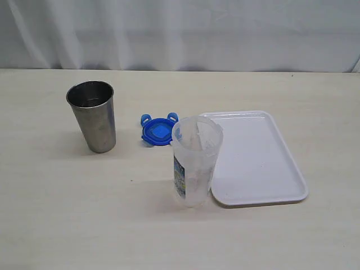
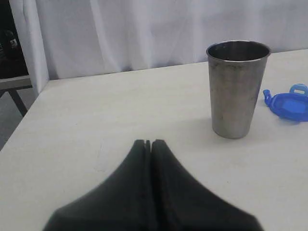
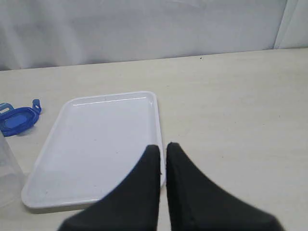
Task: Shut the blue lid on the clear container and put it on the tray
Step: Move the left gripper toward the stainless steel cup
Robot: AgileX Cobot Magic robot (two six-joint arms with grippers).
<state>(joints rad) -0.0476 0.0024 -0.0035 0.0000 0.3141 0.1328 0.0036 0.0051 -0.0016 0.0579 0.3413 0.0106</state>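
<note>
I read a pale tabletop (image 1: 56,214) carrying the flat white tray (image 1: 264,163), low-rimmed and round-cornered, on the right. The clear container (image 1: 194,169) stands upright and uncapped just beside the tray's left edge, with a printed label on its side. The blue lid (image 1: 157,131) lies flat behind it, tabs splayed, between the steel cup (image 1: 93,115) and the tray. The left claw (image 2: 148,143) and right claw (image 3: 163,149) are both pressed together, gripping nothing.

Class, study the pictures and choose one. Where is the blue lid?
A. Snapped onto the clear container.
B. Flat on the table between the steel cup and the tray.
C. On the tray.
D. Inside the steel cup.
B: the blue lid lies on the table, the steel cup on one side and the tray on the other, while the clear container stands open.
</note>
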